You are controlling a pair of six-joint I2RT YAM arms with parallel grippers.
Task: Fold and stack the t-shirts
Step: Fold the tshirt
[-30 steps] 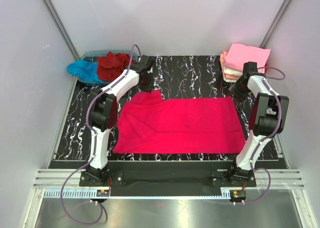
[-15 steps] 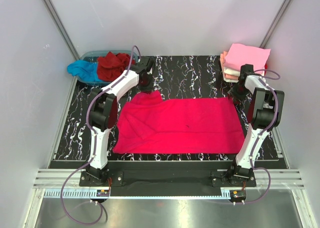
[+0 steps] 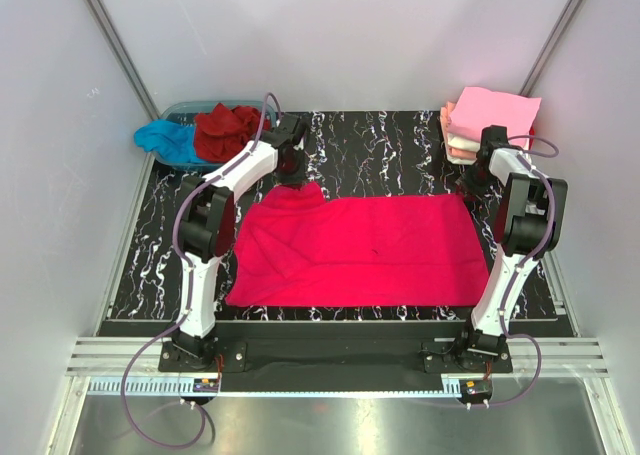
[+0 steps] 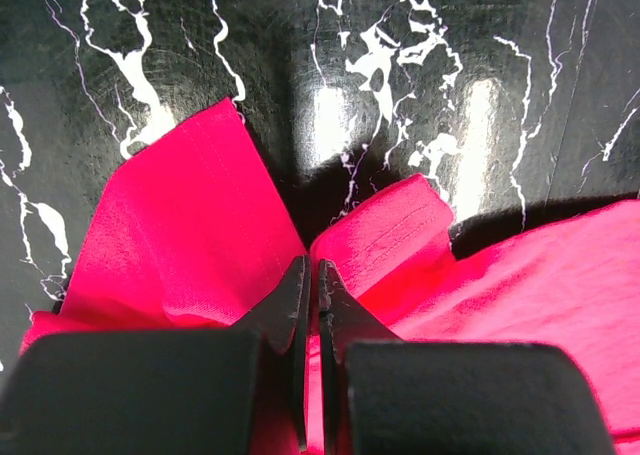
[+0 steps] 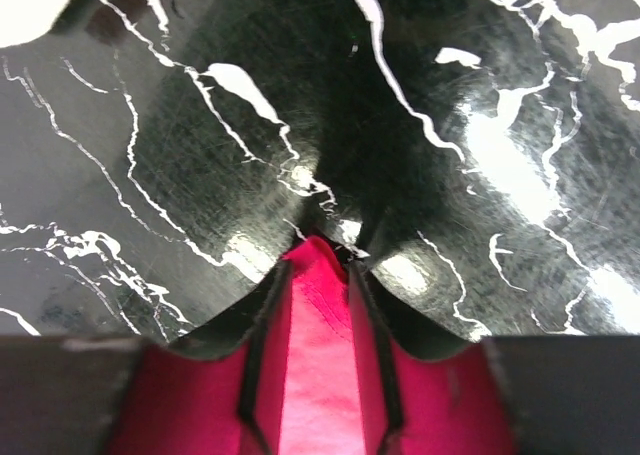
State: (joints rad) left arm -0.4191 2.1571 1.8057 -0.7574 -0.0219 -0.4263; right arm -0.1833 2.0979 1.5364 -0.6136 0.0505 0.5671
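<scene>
A bright pinkish-red t-shirt (image 3: 370, 250) lies spread across the black marbled table (image 3: 390, 145). My left gripper (image 3: 293, 172) is at the shirt's far left corner, where the cloth is bunched. In the left wrist view the gripper (image 4: 310, 267) is shut on a fold of the shirt (image 4: 190, 225). My right gripper (image 3: 470, 188) is at the far right corner. In the right wrist view the gripper (image 5: 312, 257) is closing on the tip of the shirt (image 5: 315, 355), just above the table.
A stack of folded tees, pale pink on top (image 3: 492, 115), sits at the far right corner behind the right arm. A clear blue-tinted tub (image 3: 184, 106) at the far left holds a dark red tee (image 3: 225, 130) and a turquoise tee (image 3: 160, 137).
The right arm's upper part has swung towards the back and its gripper has moved slightly left onto the shirt's far right corner. The left arm and the shirt have barely moved.
</scene>
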